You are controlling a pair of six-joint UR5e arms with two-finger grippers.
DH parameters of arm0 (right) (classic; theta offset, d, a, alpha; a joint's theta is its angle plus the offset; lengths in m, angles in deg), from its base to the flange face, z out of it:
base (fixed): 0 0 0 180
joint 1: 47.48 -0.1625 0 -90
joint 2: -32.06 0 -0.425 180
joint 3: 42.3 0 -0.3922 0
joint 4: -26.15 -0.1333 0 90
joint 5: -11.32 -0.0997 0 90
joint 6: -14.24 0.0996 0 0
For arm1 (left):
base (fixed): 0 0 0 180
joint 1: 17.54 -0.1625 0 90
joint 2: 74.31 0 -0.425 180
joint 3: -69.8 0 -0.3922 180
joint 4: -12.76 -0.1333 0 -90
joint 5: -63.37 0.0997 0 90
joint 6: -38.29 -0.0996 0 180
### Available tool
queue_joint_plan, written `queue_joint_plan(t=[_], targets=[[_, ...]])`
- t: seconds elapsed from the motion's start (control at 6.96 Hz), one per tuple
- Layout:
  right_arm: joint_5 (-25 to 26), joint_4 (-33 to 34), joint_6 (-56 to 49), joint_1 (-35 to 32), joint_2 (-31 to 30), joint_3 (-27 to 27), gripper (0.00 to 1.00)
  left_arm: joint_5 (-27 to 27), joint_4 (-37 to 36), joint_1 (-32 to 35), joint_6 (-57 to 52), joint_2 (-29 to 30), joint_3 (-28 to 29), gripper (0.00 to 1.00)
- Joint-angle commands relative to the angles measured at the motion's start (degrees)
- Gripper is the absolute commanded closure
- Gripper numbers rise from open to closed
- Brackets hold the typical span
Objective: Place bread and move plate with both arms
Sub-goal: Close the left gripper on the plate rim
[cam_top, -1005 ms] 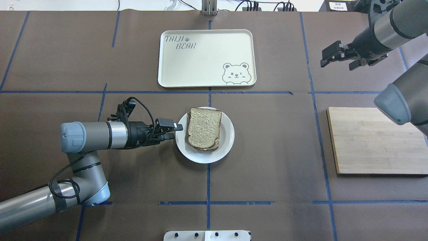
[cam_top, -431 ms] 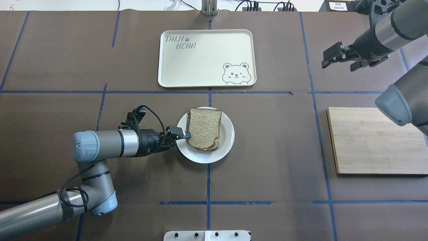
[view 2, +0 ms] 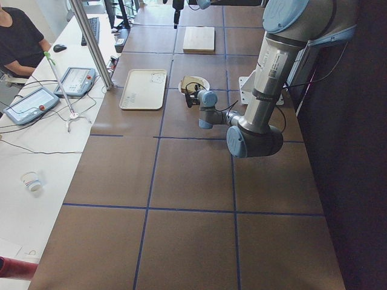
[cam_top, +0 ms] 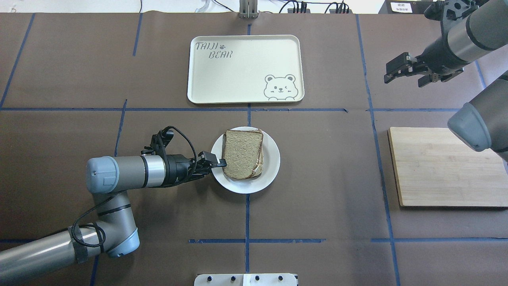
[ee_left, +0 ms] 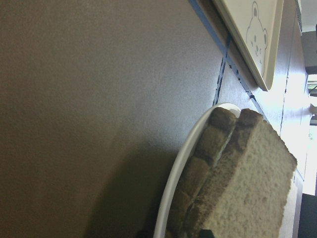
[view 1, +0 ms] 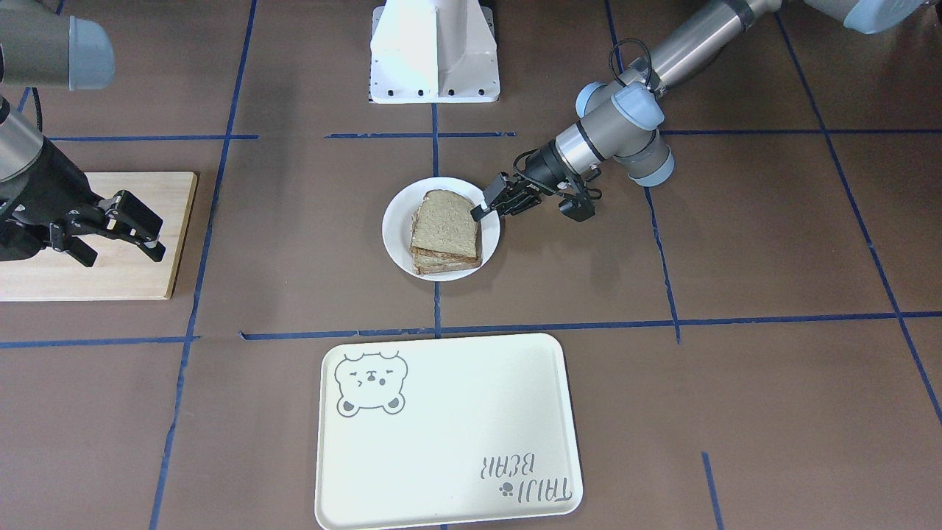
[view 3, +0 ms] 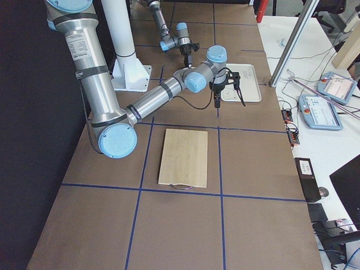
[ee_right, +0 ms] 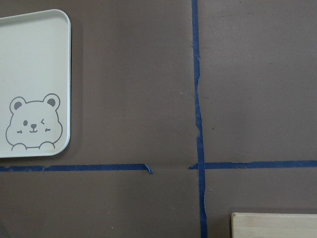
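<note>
The bread (cam_top: 243, 153) lies as the top slice of a stack on the white plate (cam_top: 270, 169), at the table's middle. It also shows in the front view (view 1: 444, 223) and the left wrist view (ee_left: 247, 188). My left gripper (cam_top: 216, 162) reaches in level from the left, and its fingers are partly open at the plate's left rim (view 1: 394, 228). My right gripper (cam_top: 403, 74) is open and empty, held above the table at the far right, far from the plate.
A cream tray with a bear drawing (cam_top: 238, 79) lies beyond the plate. A wooden cutting board (cam_top: 444, 167) lies to the right, under my right arm. Blue tape lines cross the brown table cover. A white stand sits on the near side of the plate.
My left gripper moved right from beside the plate onto its rim and partly closed. The plate shifted slightly right. My right gripper barely moved.
</note>
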Motion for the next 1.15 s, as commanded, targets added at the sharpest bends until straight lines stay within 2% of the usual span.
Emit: queue_joint_plan(t=[0.0,0.57,0.72,0.86,1.01], targets=[[0.00,-0.01,0.00,0.00,-0.04,0.07,0.00,-0.02,0.02,-0.01,-0.05,-0.01,-0.16,0.62],[0.00,-0.01,0.00,0.00,-0.04,0.07,0.00,-0.03,0.02,-0.01,-0.14,0.08,-0.34,0.61],[0.00,-0.10,0.00,0.00,-0.04,0.07,0.00,-0.02,0.02,0.07,-0.14,0.08,-0.34,0.72],[0.00,-0.10,0.00,0.00,-0.04,0.16,0.00,-0.11,0.11,0.07,-0.14,0.08,-0.34,0.89],[0.00,-0.10,0.00,0.00,-0.04,0.16,0.00,-0.11,0.11,0.07,-0.05,0.08,-0.43,0.95]])
